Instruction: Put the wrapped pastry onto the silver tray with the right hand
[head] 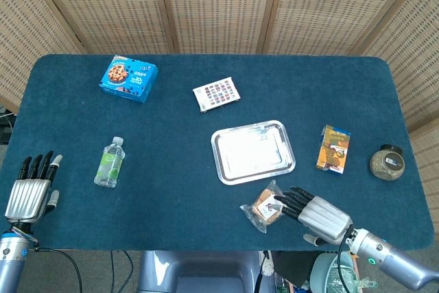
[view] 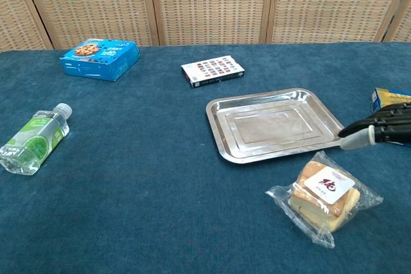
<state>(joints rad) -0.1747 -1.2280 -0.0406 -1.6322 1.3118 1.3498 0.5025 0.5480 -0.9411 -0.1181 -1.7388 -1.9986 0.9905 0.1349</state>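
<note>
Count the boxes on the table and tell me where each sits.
3. The blue cookie box lies at the far left. The small patterned box lies behind the silver tray. The brown and blue box sits right of the tray. None looks hidden.

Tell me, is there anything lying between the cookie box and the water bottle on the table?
No. In the head view, only bare blue tablecloth lies between the blue cookie box and the water bottle. The chest view shows the same.
</note>
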